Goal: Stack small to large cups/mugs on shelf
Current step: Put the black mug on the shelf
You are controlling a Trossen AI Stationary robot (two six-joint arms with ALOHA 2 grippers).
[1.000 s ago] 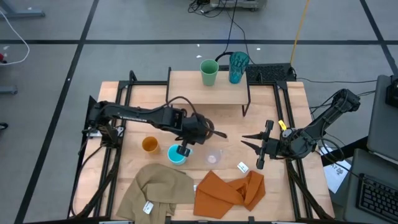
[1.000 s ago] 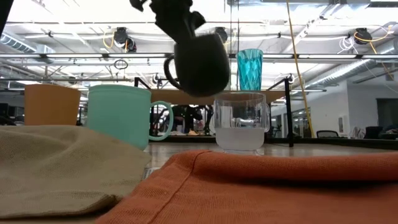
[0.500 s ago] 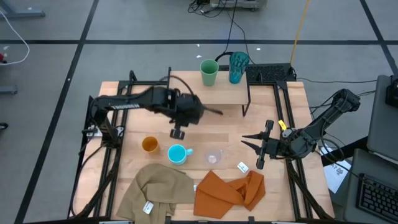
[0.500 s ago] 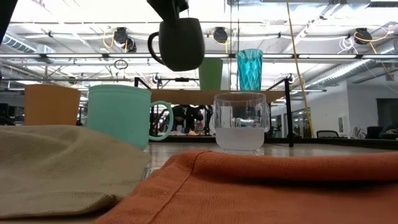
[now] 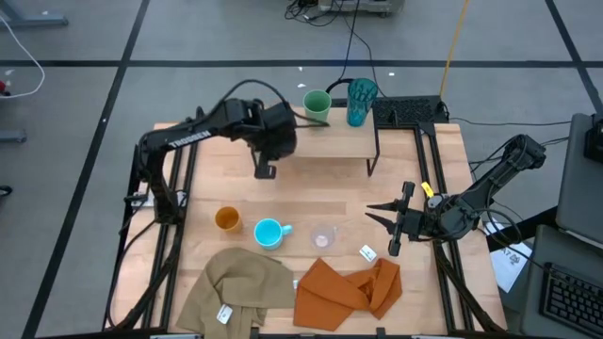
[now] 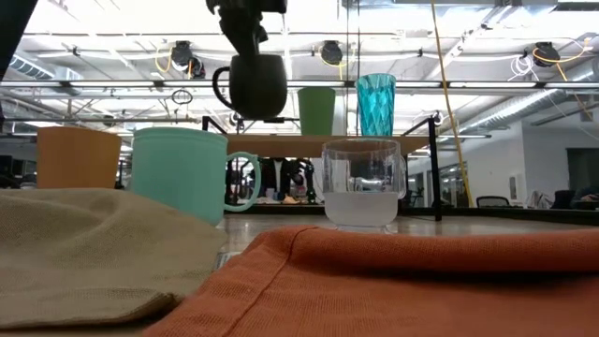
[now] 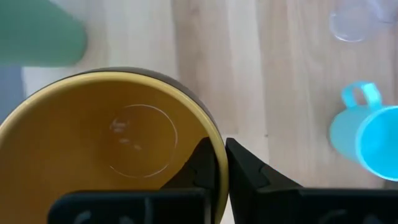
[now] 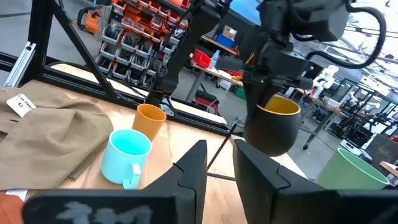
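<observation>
From above, the left gripper (image 5: 267,162) is seen at the front edge of the shelf (image 5: 349,143), and the black mug (image 5: 265,169) is pinched in it, partly hidden under the arm. The green cup (image 5: 317,109) and the teal tumbler (image 5: 360,102) are seen standing side by side on the shelf. On the table (image 5: 415,273) below, the orange cup (image 5: 226,219), the blue mug (image 5: 268,233) and the clear cup (image 5: 323,237) are lined up in a row. A tan cloth (image 5: 236,287) and an orange cloth (image 5: 349,288) are laid near the front edge. The right gripper (image 5: 374,217) is held off to the right side of the table, with its fingers a small way apart and nothing between them. From table height, the black mug (image 6: 251,84) is seen hanging in the air above shelf level, to the left of the green cup (image 6: 316,110) and the teal tumbler (image 6: 375,104). In the left wrist view, the yellow inside of the black mug (image 7: 109,143) is looked into, and its rim is squeezed between the dark fingers (image 7: 245,177). The blue mug (image 7: 368,140) is seen down on the wood. In the right wrist view, the black mug (image 8: 272,127) is seen lifted up, with the orange cup (image 8: 150,121) and the blue mug (image 8: 126,155) on the table.
</observation>
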